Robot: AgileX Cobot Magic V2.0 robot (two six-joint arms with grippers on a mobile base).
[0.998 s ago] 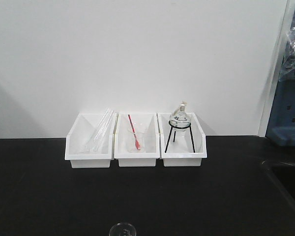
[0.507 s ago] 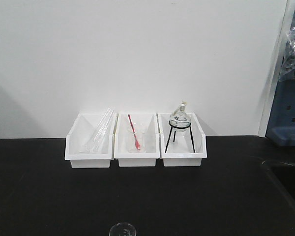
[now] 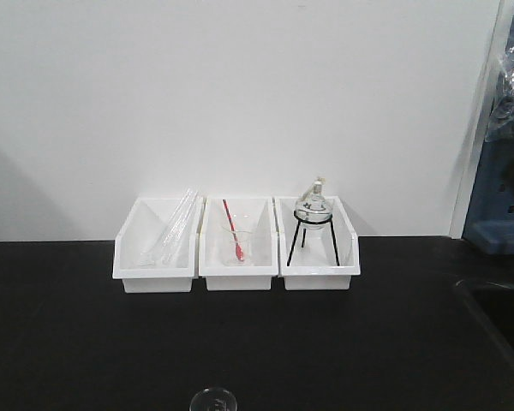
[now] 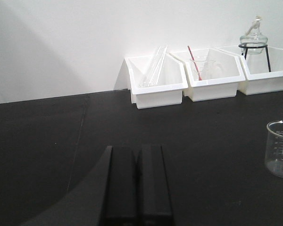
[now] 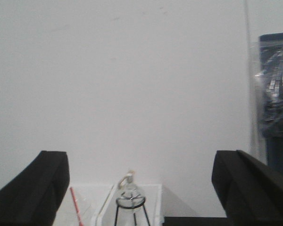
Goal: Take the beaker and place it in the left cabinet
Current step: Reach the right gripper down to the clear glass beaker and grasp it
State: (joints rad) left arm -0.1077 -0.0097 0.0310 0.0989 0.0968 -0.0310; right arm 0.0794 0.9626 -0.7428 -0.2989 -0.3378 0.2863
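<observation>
the beaker (image 4: pixel 279 148) is stood upright on the black table (image 4: pixel 37 141), untouched. the left end effector (image 4: pixel 137 186) is pressed together; the right end effector (image 5: pixel 140 181) is spread wide. the glass should be held softly around its middle and kept upright.

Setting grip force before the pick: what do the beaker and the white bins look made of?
Beaker: clear glass by the look, with a see-through wall, bright rim highlights and faint printed marks. White bins: likely moulded plastic, smooth and slightly glossy, with thin opaque walls.

Clear beaker (image 4: pixel 279 149) upright on black counter (image 4: pixel 47 141)
</observation>
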